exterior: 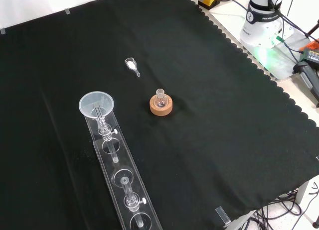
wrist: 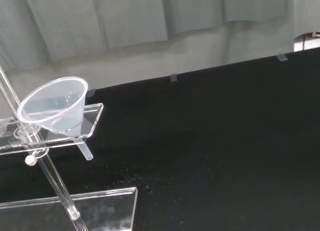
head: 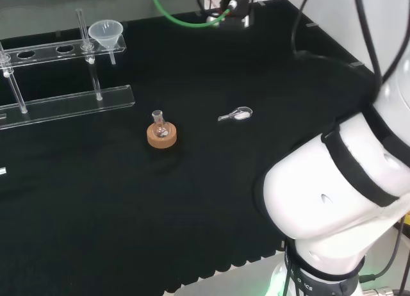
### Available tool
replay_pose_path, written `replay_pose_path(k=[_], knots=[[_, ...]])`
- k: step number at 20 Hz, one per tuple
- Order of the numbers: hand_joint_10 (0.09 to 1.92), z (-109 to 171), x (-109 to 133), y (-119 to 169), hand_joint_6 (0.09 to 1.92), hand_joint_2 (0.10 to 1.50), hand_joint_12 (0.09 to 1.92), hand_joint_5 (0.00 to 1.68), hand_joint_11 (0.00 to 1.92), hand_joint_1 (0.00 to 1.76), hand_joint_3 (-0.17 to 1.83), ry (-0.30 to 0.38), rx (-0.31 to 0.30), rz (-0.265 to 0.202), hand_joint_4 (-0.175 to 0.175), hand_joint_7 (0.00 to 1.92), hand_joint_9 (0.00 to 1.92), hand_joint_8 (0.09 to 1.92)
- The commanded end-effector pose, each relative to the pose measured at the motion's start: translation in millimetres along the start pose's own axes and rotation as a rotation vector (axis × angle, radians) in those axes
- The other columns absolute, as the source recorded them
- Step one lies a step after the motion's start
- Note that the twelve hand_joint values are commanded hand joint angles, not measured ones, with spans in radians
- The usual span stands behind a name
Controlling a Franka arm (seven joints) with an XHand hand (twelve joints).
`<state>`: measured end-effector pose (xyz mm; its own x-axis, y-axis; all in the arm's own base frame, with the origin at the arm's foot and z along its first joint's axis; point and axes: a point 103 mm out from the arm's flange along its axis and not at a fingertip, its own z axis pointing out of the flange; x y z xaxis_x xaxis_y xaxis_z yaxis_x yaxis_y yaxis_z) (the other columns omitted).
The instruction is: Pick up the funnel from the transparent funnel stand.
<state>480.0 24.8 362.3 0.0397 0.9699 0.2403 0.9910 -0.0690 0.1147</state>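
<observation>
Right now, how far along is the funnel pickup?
Nothing done yet: the funnel sits in the end hole of the transparent funnel stand, untouched. In hand: the wrist view faces the funnel from nearby, so an approach looks underway. Left: reach it, grasp it, lift it clear of the stand.

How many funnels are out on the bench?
1. The funnel sits in the end hole of the clear stand, at the left in the head view. Other clear ware could be hard to see.
</observation>
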Motion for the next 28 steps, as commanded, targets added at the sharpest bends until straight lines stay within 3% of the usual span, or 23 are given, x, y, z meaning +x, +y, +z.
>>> replay_pose_path(k=[1, 2, 4, 9, 12, 19, 23, 25, 28], knots=[[0.09, 35, 52, 54, 0.09, 0.85, 0.91, 0.00, 0.00, 0.09, 0.04, 0.004, -0.019, 0.015, 0.059, 0.00, 0.00, 0.09], [0.09, 30, 33, 61, 0.09, 0.84, 0.91, 0.00, 0.00, 0.10, 0.04, 0.046, 0.024, -0.007, 0.059, 0.00, 0.00, 0.09], [0.09, 36, 28, 74, 0.09, 0.84, 0.91, 0.00, 0.00, 0.11, 0.04, 0.043, 0.047, -0.013, 0.057, 0.00, 0.00, 0.09], [0.09, 59, 41, 99, 0.09, 0.83, 0.90, 0.00, 0.00, 0.13, 0.03, -0.011, 0.092, 0.002, 0.055, 0.00, 0.00, 0.09], [0.09, 79, 61, 112, 0.09, 0.82, 0.90, 0.00, 0.00, 0.14, 0.03, -0.028, 0.108, 0.023, 0.055, 0.00, 0.00, 0.09], [0.09, 105, 56, 134, 0.09, 0.82, 0.90, 0.00, 0.00, 0.14, 0.03, -0.005, 0.185, 0.006, 0.054, 0.00, 0.00, 0.09], [0.09, 119, 66, 134, 0.09, 0.82, 0.90, 0.00, 0.00, 0.14, 0.03, -0.027, 0.232, -0.007, 0.054, 0.00, 0.00, 0.09], [0.09, 124, 72, 134, 0.09, 0.82, 0.90, 0.00, 0.00, 0.14, 0.03, -0.024, 0.230, -0.043, 0.054, 0.00, 0.00, 0.09], [0.09, 137, 95, 128, 0.09, 0.82, 0.90, 0.00, 0.00, 0.14, 0.03, -0.045, 0.287, -0.042, 0.054, 0.00, 0.00, 0.09]])
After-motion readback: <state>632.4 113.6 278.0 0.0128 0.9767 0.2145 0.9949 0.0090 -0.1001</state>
